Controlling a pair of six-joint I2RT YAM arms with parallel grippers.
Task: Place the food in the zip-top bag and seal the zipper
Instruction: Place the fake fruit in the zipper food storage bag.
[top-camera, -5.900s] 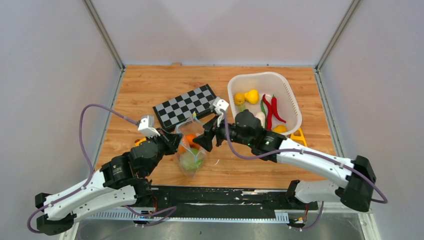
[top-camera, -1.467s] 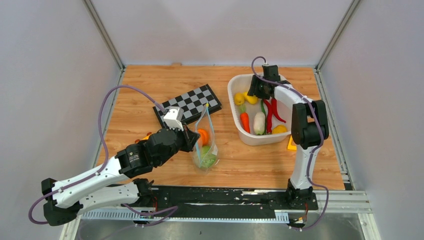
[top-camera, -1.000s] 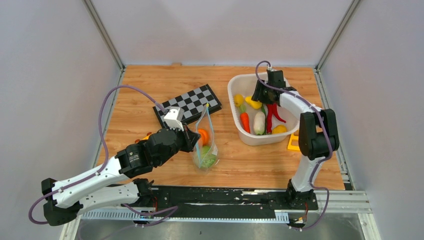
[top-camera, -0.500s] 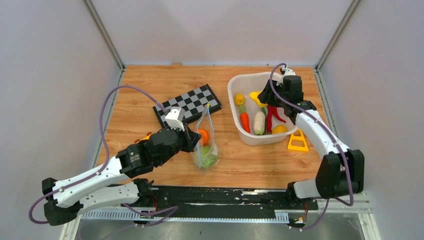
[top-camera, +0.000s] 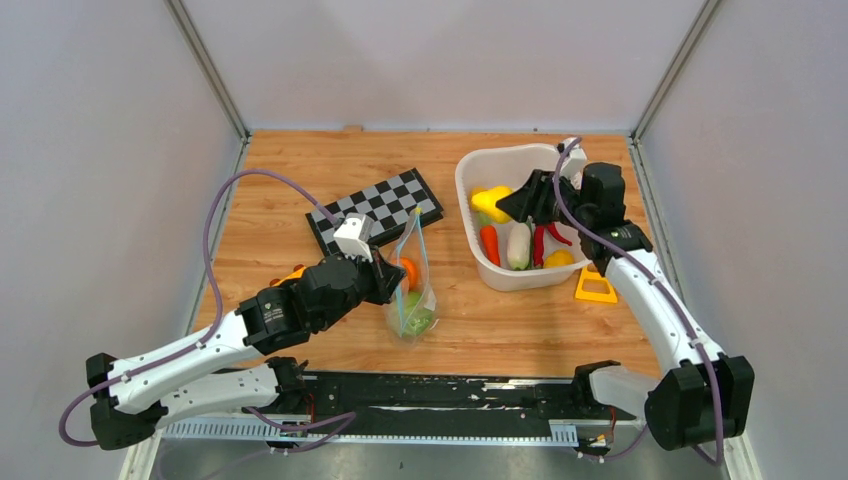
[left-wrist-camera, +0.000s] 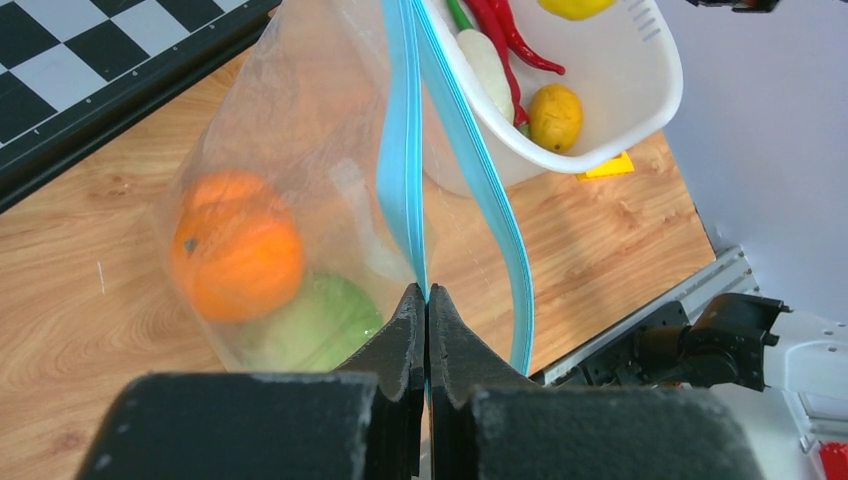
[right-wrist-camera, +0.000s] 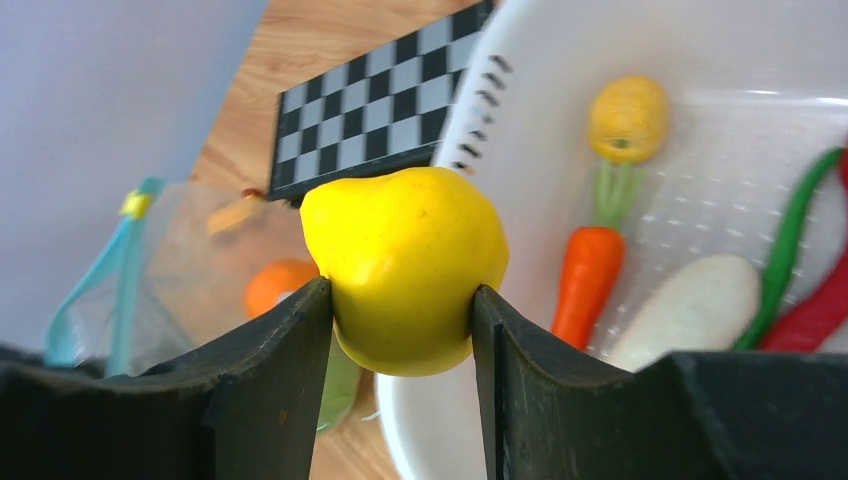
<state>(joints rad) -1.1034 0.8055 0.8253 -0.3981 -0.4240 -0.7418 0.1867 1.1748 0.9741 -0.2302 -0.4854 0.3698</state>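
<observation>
The clear zip-top bag (top-camera: 408, 290) stands on the table with an orange (left-wrist-camera: 238, 245) and a green cabbage (left-wrist-camera: 320, 325) inside. Its teal-blue zipper (left-wrist-camera: 402, 150) is parted at the mouth. My left gripper (left-wrist-camera: 427, 300) is shut on one zipper edge and holds the bag upright. My right gripper (right-wrist-camera: 403, 300) is shut on a yellow pear (right-wrist-camera: 405, 265), lifted above the left part of the white basket (top-camera: 574, 180). In the basket lie a carrot (right-wrist-camera: 588, 275), a white radish (right-wrist-camera: 690, 305), red and green peppers (top-camera: 548, 237) and a small yellow fruit (right-wrist-camera: 626, 117).
A chessboard (top-camera: 375, 210) lies behind the bag. An orange triangular piece (top-camera: 596, 285) lies right of the basket. A small orange-yellow object (top-camera: 291, 273) peeks out beside the left arm. Grey walls enclose the table on three sides.
My right gripper has left the bag, gone to the basket, closed on the yellow pear and lifted it, now moving left. My left gripper keeps holding the bag edge.
</observation>
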